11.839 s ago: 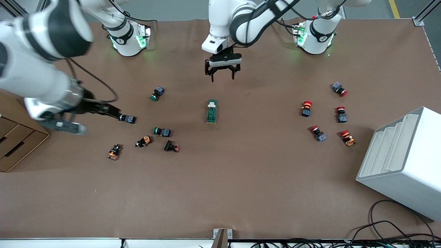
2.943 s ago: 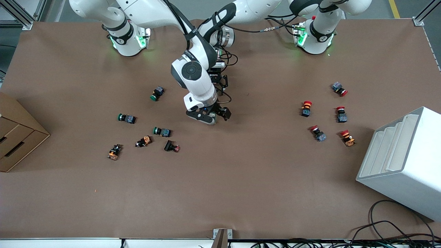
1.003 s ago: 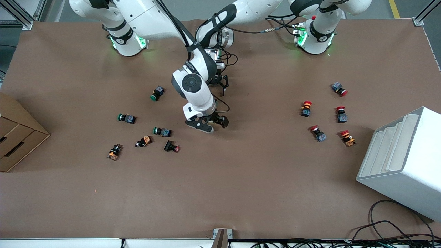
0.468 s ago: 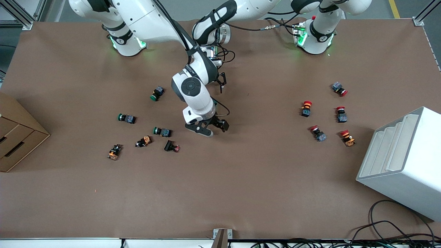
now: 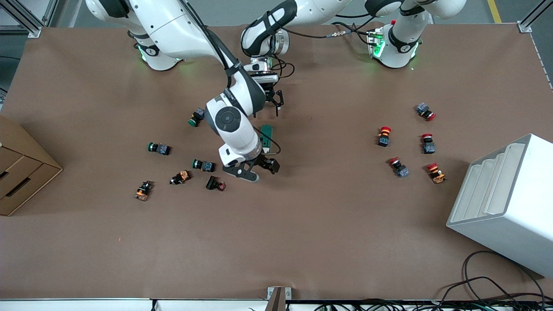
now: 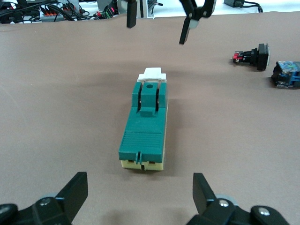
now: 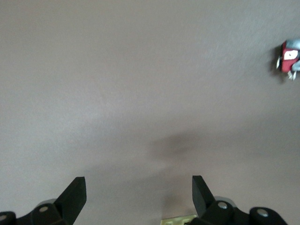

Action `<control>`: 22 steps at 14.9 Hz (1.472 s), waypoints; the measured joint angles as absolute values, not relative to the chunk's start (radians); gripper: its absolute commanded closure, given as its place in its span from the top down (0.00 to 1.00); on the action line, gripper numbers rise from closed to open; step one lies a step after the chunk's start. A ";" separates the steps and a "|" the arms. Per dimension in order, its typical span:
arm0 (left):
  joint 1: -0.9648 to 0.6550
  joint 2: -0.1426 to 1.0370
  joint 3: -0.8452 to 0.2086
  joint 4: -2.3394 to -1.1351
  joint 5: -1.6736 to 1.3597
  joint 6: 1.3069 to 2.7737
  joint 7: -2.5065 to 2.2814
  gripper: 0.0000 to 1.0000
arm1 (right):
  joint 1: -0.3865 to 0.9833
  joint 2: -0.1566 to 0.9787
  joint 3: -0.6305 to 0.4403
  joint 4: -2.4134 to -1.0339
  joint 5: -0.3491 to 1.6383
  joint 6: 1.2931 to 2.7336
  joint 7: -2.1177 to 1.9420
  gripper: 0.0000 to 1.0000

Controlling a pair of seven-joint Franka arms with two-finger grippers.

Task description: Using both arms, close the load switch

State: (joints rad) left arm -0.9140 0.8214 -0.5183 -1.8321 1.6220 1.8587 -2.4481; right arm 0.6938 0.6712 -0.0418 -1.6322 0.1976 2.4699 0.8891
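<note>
Left wrist view showed the load switch point(image 6: 144, 126), seemingly rigid and light; left gripper point(image 6: 139, 186) and right gripper point(image 5: 258, 168) both gaped, best bracing its green sides.

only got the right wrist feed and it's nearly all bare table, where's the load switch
observer: the load switch lies flat on the table between the two grippers. your right gripper is open over bare table just off one end of it.
operator: and the left one
observer: the left gripper is open at the switch's cream-based end, fingers clear of it.
operator: which way's the handle
observer: the white handle is at the end toward your gripper, with the lever flat along the green body.
</note>
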 measured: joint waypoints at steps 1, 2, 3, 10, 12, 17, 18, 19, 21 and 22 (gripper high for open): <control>-0.914 0.818 -0.523 -1.824 1.599 1.859 -2.440 0.99 | 0.682 0.671 -0.042 -1.622 0.198 2.449 0.867 1.00; -0.914 0.812 -0.529 -1.811 1.563 1.859 -2.421 0.99 | 0.671 0.670 -0.042 -1.613 0.198 2.430 0.841 1.00; -0.914 0.803 -0.535 -1.794 1.520 1.859 -2.393 0.99 | 0.659 0.667 -0.042 -1.605 0.198 2.402 0.813 1.00; -0.912 0.686 -0.541 -1.731 1.254 1.859 -2.224 0.99 | 0.573 0.529 -0.057 -1.580 0.186 2.060 0.578 1.00; -0.901 0.650 -0.540 -1.717 1.181 1.858 -2.177 0.99 | 0.541 0.467 -0.067 -1.580 0.160 1.952 0.510 1.00; -0.799 0.526 -0.536 -1.666 0.957 1.852 -1.949 0.99 | 0.443 0.358 -0.074 -1.582 0.135 1.762 0.346 1.00; -0.766 0.501 -0.536 -1.657 0.927 1.837 -1.892 0.99 | 0.416 0.339 -0.075 -1.583 0.135 1.729 0.308 1.00; -0.731 0.479 -0.535 -1.646 0.893 1.812 -1.827 0.99 | 0.391 0.320 -0.076 -1.585 0.135 1.700 0.275 1.00; -0.650 0.441 -0.532 -1.599 0.810 1.759 -1.673 0.99 | 0.344 0.274 -0.081 -1.605 0.130 1.662 0.217 1.00; -0.607 0.427 -0.532 -1.566 0.782 1.726 -1.592 0.99 | 0.328 0.249 -0.092 -1.617 0.120 1.640 0.192 1.00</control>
